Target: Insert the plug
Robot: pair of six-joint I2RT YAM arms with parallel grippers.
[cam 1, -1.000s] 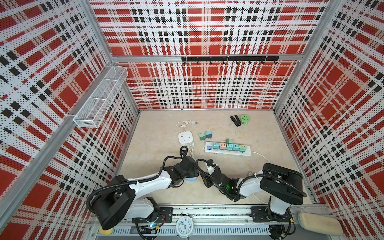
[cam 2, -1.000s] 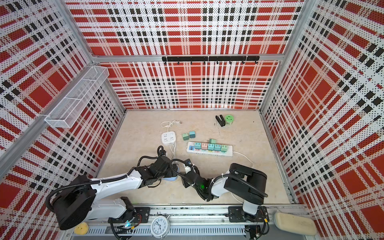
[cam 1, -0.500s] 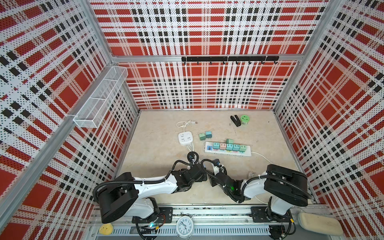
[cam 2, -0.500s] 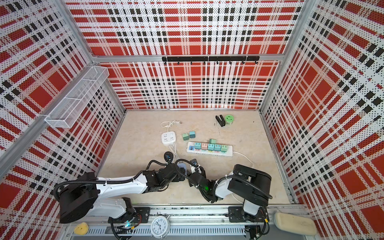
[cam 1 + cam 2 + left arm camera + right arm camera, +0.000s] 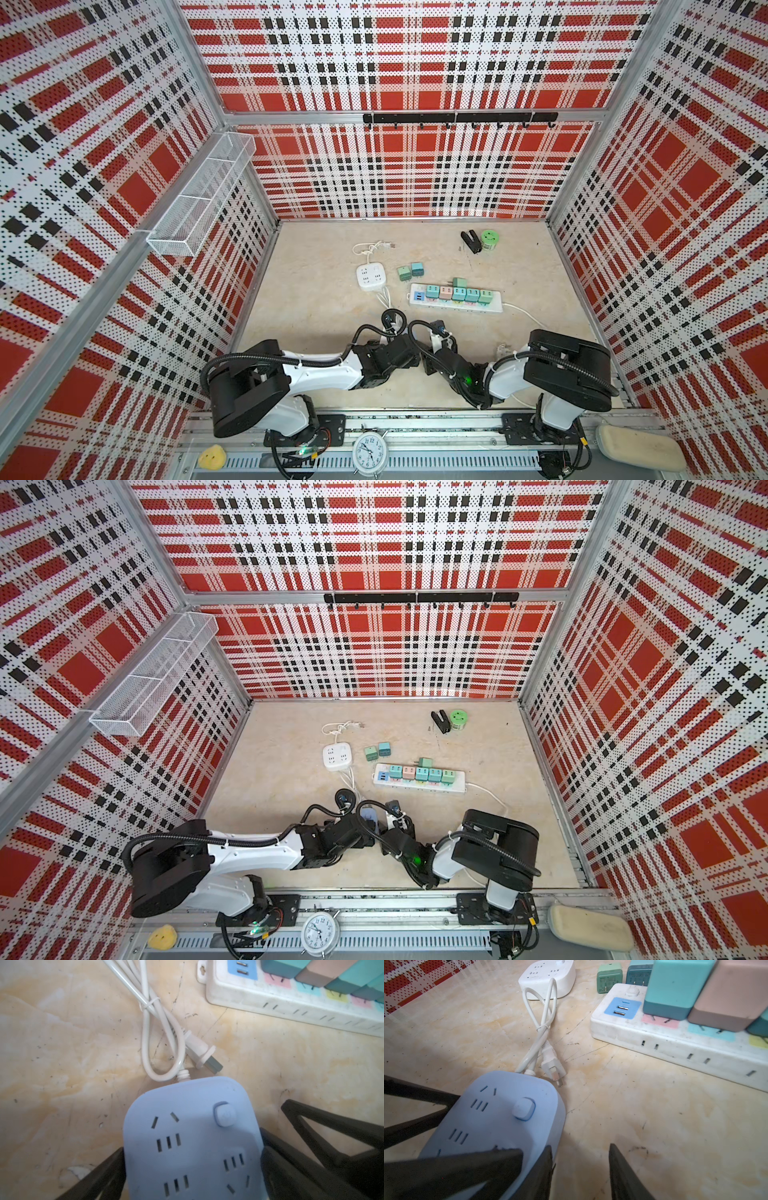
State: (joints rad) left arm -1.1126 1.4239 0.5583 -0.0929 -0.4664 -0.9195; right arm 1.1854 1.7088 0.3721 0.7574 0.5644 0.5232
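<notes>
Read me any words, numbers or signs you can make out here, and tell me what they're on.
Nothing here reads clearly enough to quote.
Dial of the clock: numerals too small.
Label on the green adapter: print blurred.
Label on the teal adapter: print blurred.
Button of the blue socket cube: faint mark, unreadable.

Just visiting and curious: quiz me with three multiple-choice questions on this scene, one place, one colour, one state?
1. The alarm clock stands: A at the front rail; B in the wire basket; C on the power strip.
2. The socket cube nearer that rail is: A white; B blue; C red.
3. The white plug beside it is: A inserted in a socket; B lifted; C lying loose on the tabletop.
A, both top views show it there; B, both wrist views show blue; C, it lies unplugged in both wrist views.
</notes>
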